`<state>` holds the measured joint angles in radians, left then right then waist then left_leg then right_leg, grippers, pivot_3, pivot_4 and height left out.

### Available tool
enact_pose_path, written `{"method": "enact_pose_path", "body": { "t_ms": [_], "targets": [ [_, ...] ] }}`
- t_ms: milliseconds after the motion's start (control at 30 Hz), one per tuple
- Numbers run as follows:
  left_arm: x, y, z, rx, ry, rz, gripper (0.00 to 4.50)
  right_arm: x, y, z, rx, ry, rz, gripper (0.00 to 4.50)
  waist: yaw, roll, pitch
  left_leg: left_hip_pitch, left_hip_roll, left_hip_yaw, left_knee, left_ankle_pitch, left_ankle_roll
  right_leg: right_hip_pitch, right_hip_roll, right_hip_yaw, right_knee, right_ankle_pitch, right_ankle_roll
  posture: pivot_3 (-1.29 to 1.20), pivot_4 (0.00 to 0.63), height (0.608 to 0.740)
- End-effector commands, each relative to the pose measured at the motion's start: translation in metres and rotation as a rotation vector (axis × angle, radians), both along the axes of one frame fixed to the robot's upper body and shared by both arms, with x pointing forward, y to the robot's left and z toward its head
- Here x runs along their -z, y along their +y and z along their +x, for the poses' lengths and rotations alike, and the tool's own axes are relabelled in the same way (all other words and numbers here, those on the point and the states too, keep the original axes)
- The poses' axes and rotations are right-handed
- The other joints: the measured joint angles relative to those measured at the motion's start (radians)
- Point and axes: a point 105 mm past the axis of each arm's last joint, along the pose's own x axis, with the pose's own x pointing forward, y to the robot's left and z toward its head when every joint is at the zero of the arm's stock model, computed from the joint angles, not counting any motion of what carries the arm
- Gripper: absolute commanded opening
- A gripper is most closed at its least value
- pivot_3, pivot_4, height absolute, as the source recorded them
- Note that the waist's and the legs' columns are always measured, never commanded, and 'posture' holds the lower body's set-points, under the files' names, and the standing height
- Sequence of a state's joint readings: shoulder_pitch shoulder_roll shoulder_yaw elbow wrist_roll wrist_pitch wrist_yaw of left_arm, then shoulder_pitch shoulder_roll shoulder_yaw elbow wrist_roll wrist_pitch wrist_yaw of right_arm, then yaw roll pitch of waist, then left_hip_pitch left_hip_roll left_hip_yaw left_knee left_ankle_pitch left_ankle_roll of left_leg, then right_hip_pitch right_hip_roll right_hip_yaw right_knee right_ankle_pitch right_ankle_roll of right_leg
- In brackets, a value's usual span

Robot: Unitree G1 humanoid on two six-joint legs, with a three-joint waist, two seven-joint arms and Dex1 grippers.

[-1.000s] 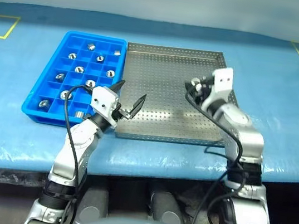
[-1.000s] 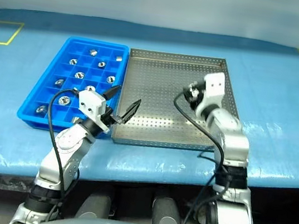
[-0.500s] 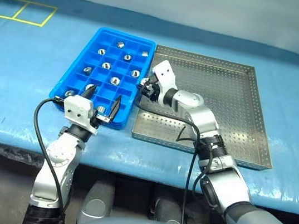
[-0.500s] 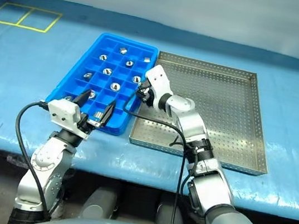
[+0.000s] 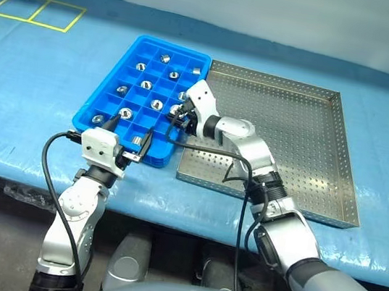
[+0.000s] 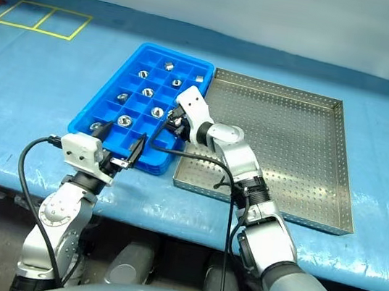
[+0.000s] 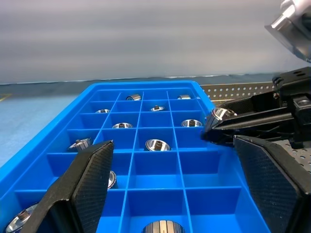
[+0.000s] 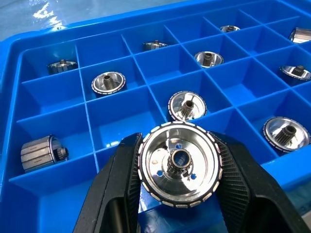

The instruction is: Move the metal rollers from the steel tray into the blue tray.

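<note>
Metal rollers fill many cells of the blue tray (image 5: 113,104) left of centre in my head view, the steel tray (image 5: 339,160) right of it bare, left gripper (image 5: 127,144) spread empty. In my right wrist view the right gripper (image 8: 177,187) pinches one roller (image 8: 180,164) above the cells; releasing over a divider could tip it into a filled cell

No readable text, labels, brands or numbers anywhere: trays, rollers, tabletop and floor markings all unmarked.
</note>
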<state>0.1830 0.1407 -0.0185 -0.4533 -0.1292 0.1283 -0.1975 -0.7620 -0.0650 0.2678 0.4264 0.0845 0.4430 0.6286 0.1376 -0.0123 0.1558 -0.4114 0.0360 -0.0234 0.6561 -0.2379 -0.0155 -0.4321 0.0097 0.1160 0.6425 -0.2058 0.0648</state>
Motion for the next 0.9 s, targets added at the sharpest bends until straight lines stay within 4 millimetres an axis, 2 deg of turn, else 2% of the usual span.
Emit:
{"method": "enact_pose_path", "body": {
  "t_ms": [33,300,367,467,567,667,733,900],
  "targets": [
    [-0.018,-0.003,-0.003,0.012,-0.065,0.001,4.34,-0.006,0.008,-0.002,-0.027,-0.043,0.003,1.72,0.001,0.0,0.0,0.0,0.0,0.0,0.0,0.0,0.0,0.0,0.0,0.0,0.0,0.0,0.0,0.4,0.15,0.74],
    [-0.018,-0.004,-0.002,0.021,-0.065,0.007,4.34,0.009,0.009,-0.003,-0.027,-0.034,-0.06,1.72,0.004,0.0,0.0,0.0,0.0,0.0,0.0,0.0,0.0,0.0,0.0,0.0,0.0,0.0,0.0,0.4,0.15,0.74],
    [-0.018,-0.005,-0.002,0.024,-0.066,0.007,4.34,0.011,0.007,-0.002,-0.01,-0.037,-0.068,2.47,0.005,0.0,0.0,0.0,0.0,0.0,0.0,0.0,0.0,0.0,0.0,0.0,0.0,0.0,0.0,0.4,0.15,0.74],
    [-0.021,-0.006,0.0,0.031,-0.075,0.011,4.34,0.011,0.001,0.002,0.023,-0.064,-0.068,3.34,0.006,0.0,0.0,0.0,0.0,0.0,0.0,0.0,0.0,0.0,0.0,0.0,0.0,0.0,0.0,0.38,0.15,0.74],
    [-0.023,-0.009,0.005,0.05,-0.086,-0.001,4.34,-0.002,-0.009,0.005,0.07,-0.103,0.006,4.33,0.008,0.0,0.0,0.0,0.0,0.0,0.0,0.0,-0.001,0.0,0.0,0.0,0.0,0.0,0.0,0.32,0.15,0.74],
    [-0.022,-0.02,0.014,0.1,-0.083,0.01,4.34,-0.019,-0.029,0.008,0.157,-0.174,0.091,4.33,0.006,0.0,0.0,0.0,-0.001,0.0,0.0,0.0,-0.001,0.0,-0.001,0.0,-0.001,0.0,0.0,0.24,0.15,0.74],
    [-0.023,-0.032,0.021,0.16,-0.088,-0.001,4.34,-0.03,-0.048,0.007,0.221,-0.23,0.142,4.33,-0.006,0.0,0.0,-0.001,-0.001,0.0,0.001,0.0,-0.001,0.001,-0.001,0.0,-0.002,0.0,0.0,0.17,0.15,0.74],
    [-0.026,-0.054,0.034,0.288,-0.099,-0.025,4.34,-0.042,-0.091,-0.013,0.315,-0.303,0.212,4.33,-0.078,0.0,0.0,-0.001,-0.001,0.001,0.0,0.0,-0.001,0.0,-0.001,0.001,-0.002,0.0,0.0,0.01,0.15,0.74]
  ]
}}
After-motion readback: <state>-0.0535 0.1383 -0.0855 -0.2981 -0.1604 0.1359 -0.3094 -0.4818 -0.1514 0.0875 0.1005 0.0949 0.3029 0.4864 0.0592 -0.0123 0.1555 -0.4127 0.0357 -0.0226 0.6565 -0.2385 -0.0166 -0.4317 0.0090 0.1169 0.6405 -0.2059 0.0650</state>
